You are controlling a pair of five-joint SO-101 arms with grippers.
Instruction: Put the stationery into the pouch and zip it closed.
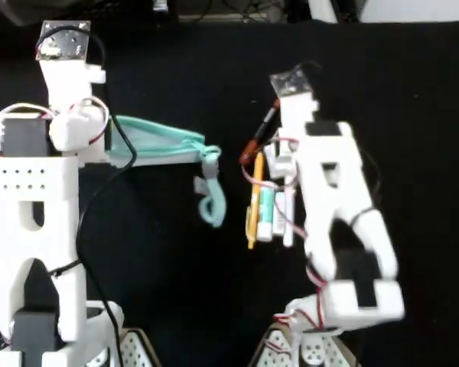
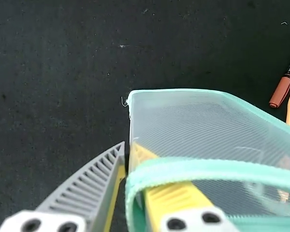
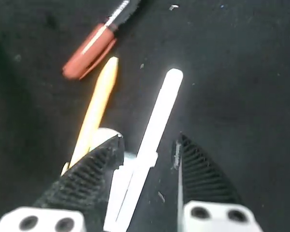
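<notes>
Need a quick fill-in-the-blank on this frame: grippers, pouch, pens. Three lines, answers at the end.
1. The left gripper grips the pouch wall, with its yellow finger ___ the pouch.
2. The right gripper is ___, straddling the white pen on the table.
3. The pencil lying beside that pen is ___.
Missing words: inside; open; yellow.
</notes>
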